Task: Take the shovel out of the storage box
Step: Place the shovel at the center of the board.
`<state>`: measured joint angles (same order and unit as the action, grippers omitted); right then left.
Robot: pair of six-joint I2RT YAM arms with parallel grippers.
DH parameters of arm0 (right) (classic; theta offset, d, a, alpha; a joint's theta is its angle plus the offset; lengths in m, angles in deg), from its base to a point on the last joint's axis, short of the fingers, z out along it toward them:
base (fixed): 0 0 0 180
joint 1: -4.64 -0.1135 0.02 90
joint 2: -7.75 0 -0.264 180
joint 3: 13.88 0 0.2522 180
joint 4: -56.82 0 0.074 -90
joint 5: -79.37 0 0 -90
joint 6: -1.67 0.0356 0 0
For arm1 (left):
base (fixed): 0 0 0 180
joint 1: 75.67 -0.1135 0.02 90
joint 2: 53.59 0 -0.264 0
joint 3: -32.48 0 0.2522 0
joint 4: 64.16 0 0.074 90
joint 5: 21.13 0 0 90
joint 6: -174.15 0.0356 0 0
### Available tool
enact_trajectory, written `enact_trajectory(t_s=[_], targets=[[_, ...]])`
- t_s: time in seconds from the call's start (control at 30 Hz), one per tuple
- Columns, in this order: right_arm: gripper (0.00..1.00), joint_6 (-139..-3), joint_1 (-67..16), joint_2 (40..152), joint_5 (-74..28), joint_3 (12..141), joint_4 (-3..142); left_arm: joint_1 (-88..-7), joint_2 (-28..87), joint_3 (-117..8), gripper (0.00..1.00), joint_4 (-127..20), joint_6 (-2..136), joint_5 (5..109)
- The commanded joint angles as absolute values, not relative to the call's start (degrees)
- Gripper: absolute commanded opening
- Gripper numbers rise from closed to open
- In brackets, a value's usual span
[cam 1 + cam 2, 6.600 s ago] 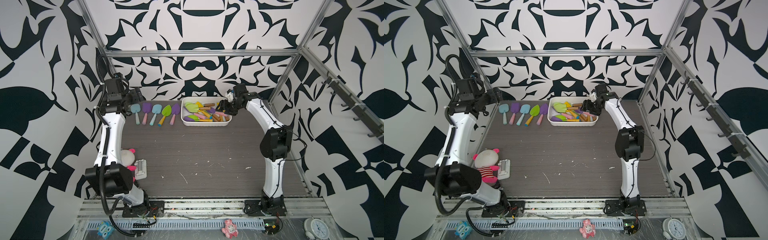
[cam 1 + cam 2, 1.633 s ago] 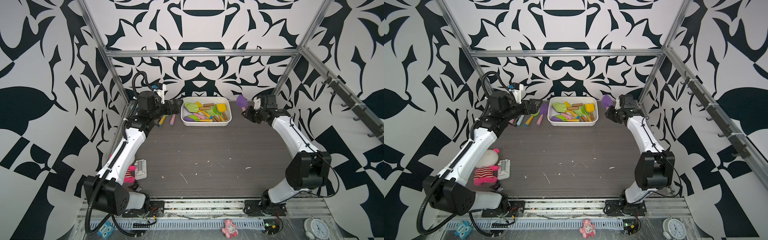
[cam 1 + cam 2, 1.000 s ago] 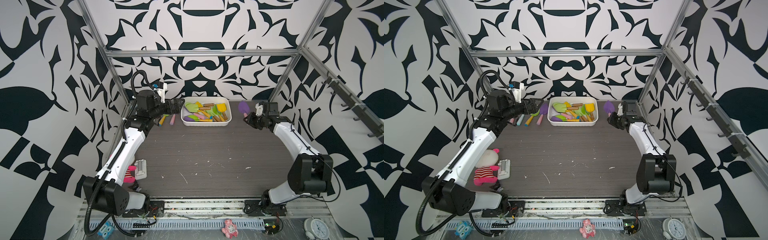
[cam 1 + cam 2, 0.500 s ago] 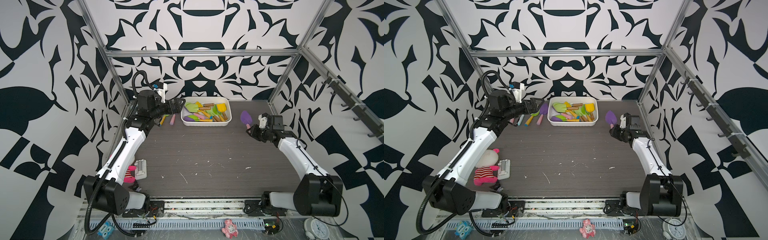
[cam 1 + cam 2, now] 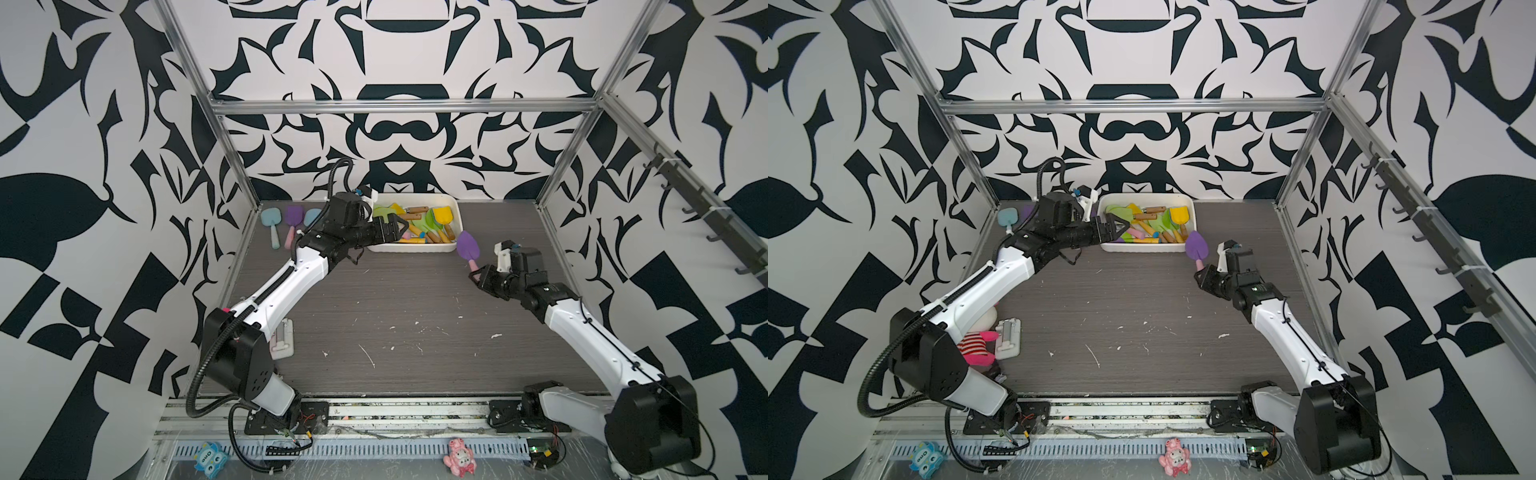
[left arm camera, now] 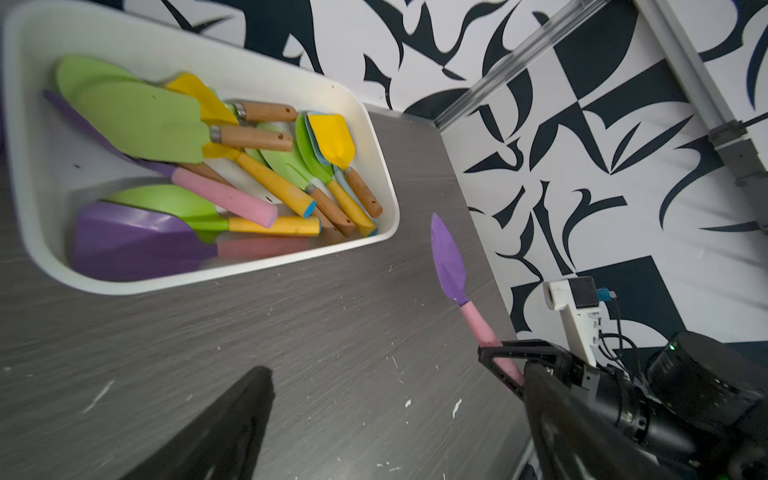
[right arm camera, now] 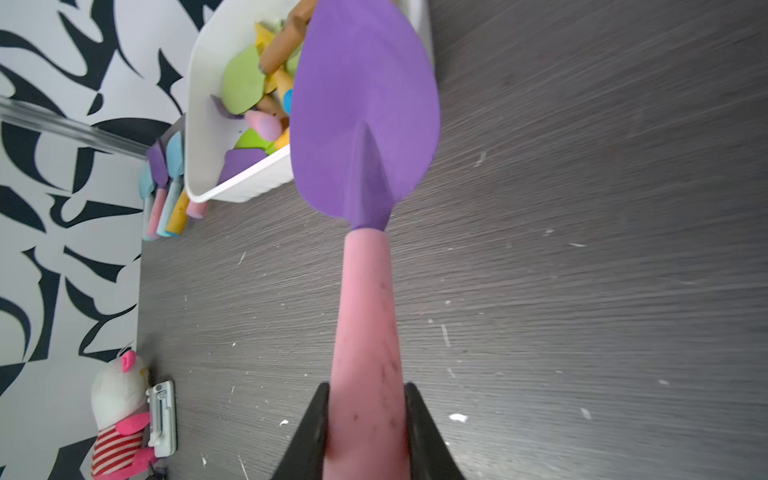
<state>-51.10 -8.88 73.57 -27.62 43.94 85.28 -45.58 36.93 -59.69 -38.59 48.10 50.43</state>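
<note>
Storage box (image 5: pixel 415 248) holds mixed green, yellow and purple shovels (image 6: pixel 158 124); right gripper (image 5: pixel 478 272) grasps a purple shovel (image 5: pixel 468 245) outside it; left gripper (image 5: pixel 401 227) has its fingers spread, holding nothing.

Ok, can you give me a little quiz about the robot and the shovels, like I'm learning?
1. True or false: the right claw grips the purple shovel by its pink handle.
2. The left claw is: A) shut on a shovel, B) open and empty, C) out of sight.
3. Fill the gap: the storage box holding the other shovels is coloured ____.
Key: 1 true; 2 B; 3 white.
</note>
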Motion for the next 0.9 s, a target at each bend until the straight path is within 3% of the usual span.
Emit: enact_trajectory(t_s=[0.0,0.23,0.4,0.6,0.87], targets=[[0.0,-46.3,-12.9,72.5,-22.5,44.6,78.5,-42.5,39.8,-59.6,0.95,-43.0,39.7,49.5],[0.0,-45.2,-19.2,74.4,-19.0,46.9,77.5,-39.6,46.5,-60.8,0.86,-47.7,30.7,50.1],[0.0,-44.4,-21.7,75.3,-18.1,47.3,76.2,-38.5,50.5,-64.1,0.86,-47.6,29.4,50.7],[0.0,-43.9,-23.4,75.9,-17.9,47.7,75.1,-37.9,55.9,-67.8,0.73,-47.4,28.4,49.4],[0.0,-43.8,-24.4,76.7,-18.7,48.4,74.2,-37.9,61.5,-73.0,0.49,-44.0,29.5,48.4]])
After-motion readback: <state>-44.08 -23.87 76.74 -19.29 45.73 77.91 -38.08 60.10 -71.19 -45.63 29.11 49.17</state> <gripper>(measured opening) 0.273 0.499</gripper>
